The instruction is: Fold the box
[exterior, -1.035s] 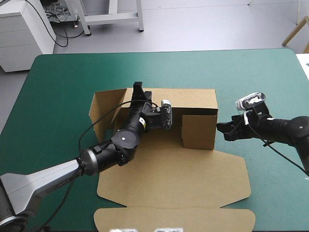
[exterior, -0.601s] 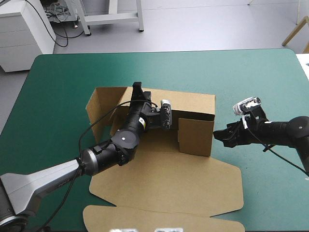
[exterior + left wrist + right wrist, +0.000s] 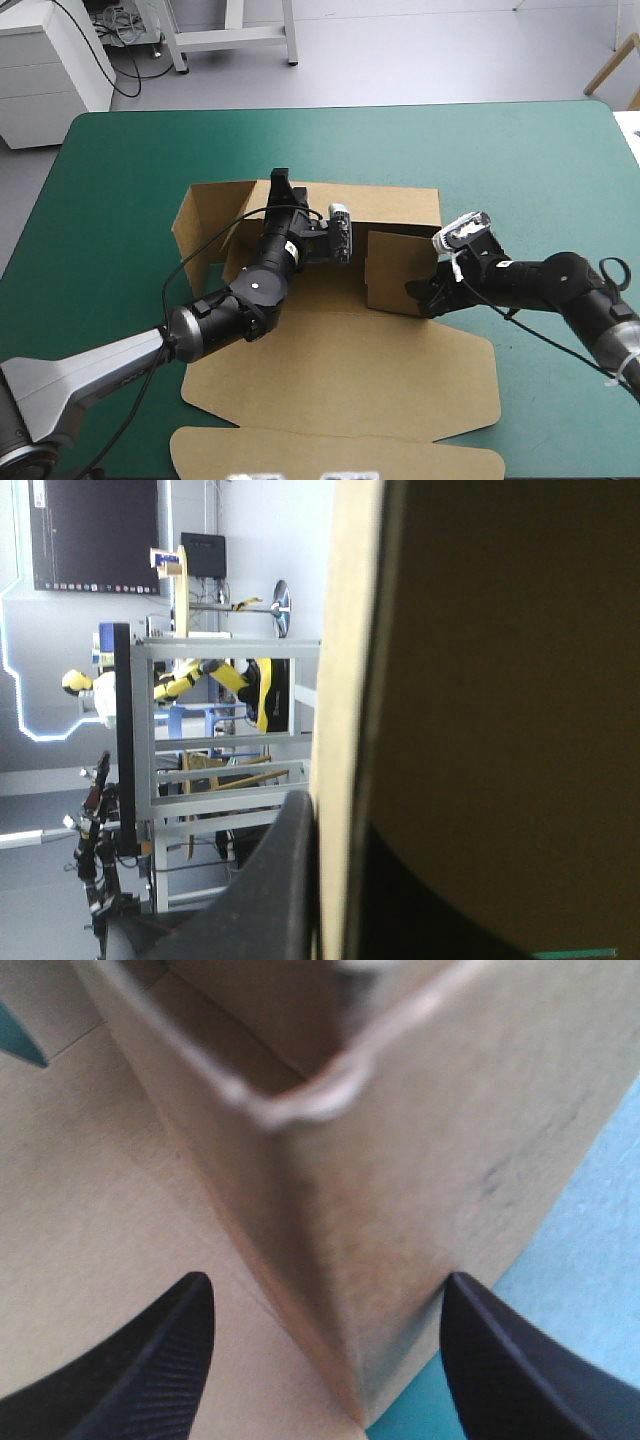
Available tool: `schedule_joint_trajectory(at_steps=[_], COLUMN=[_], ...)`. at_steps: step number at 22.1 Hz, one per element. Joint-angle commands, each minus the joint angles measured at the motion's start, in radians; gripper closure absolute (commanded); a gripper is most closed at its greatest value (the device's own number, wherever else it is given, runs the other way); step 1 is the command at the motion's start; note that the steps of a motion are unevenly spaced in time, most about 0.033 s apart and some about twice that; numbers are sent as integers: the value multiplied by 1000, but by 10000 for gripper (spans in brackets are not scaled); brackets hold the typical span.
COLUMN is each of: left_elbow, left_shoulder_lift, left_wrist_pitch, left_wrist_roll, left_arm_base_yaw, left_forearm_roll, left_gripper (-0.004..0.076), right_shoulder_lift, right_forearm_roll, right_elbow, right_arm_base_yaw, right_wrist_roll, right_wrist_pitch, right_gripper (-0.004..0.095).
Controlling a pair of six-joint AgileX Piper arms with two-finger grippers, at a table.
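The right gripper (image 3: 328,1280) stood wide open, its black fingers (image 3: 160,1360) straddling an upright corner of the box (image 3: 340,370); neither finger visibly touched the board. In the high view that corner belonged to the standing flap (image 3: 395,272) at the box's 3 o'clock end. The gripper pointed toward 9 o'clock, so the board lay straight ahead of it.

The left gripper (image 3: 284,192) was pinched on the top edge of the back wall (image 3: 390,205) at 12 o'clock, with board between its fingers, and held that wall up.

The box lay in the middle of the table (image 3: 500,150), its long axis running 9 to 3, the rest of the sheet flat toward 6 o'clock. The 9 o'clock flap (image 3: 195,225) splayed outward, untucked. The tray held nothing; only the left arm reached across it.

The right arm was the nearer to the standing flap, so working that corner probably fell to it.
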Motion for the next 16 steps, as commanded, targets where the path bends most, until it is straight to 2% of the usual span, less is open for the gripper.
schedule_joint_trajectory(at_steps=[1,3,14,16], left_elbow=[-16,-16,-16,-16], left_shoulder_lift=[-30,-30,-30,-30], left_wrist_pitch=[0,2,20,20], left_wrist_roll=[-18,-18,-24,-29], left_arm_base_yaw=[-3,-3,-3,-3], left_forearm_roll=[-5,-5,-3,-1], left_gripper=[734,734,734,733], right_shoulder_lift=[-28,-28,-28,-28], right_forearm_roll=[49,49,37,39], right_elbow=[-24,-24,-26,-26], right_arm_base_yaw=[116,131,131,131], right_wrist_roll=[45,54,28,31], right_wrist_pitch=[-279,-319,-248,-255], right_gripper=[343,417,920,922])
